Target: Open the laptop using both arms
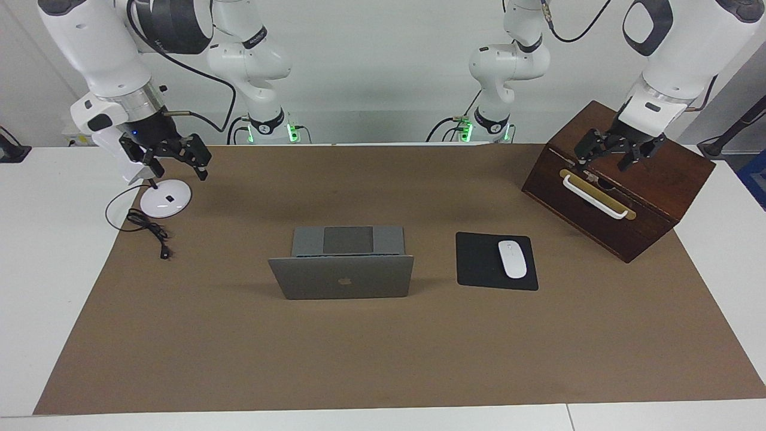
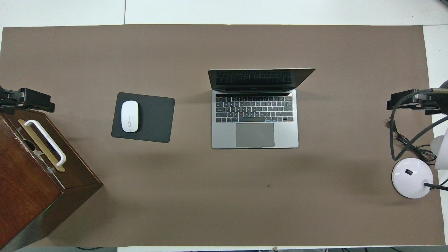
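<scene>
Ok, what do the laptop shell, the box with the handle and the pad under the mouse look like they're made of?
The thin silver-grey laptop looks like matte brushed metal, probably aluminium: an even grey sheen with no grain. The dark brown box looks like varnished wood: reddish grain and gloss, a brass-coloured plate and a white handle, perhaps plastic. The black rectangular mouse pad looks like soft matte fabric or rubber: flat and without glare.

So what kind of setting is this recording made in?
Most likely a robotics lab staged as a desk: two robot arms mounted at a white table covered by a brown mat, with a laptop, mouse pad and wooden box laid out.
</scene>
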